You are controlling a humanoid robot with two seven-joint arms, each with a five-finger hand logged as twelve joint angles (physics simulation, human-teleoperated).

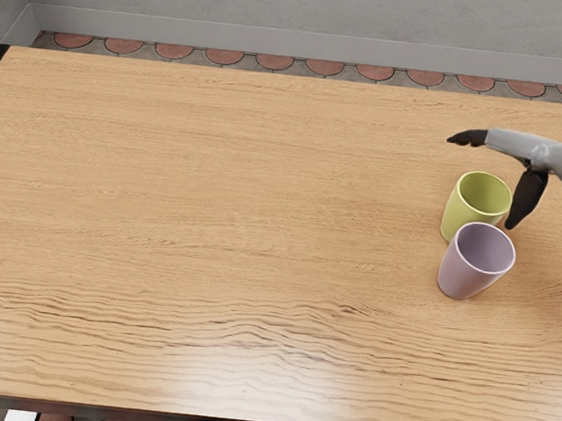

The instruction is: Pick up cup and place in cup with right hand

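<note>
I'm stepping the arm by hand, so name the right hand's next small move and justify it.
Probably ease the right hand, open, toward the green cup: it grips nothing, its thumb points down near that cup's rim, and the purple cup isn't nested with it.

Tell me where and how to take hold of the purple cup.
I'd grip the purple cup by its wall below the rim, from the picture's right: it stands upright with no visible handle, and the green cup crowds its far side.
</note>
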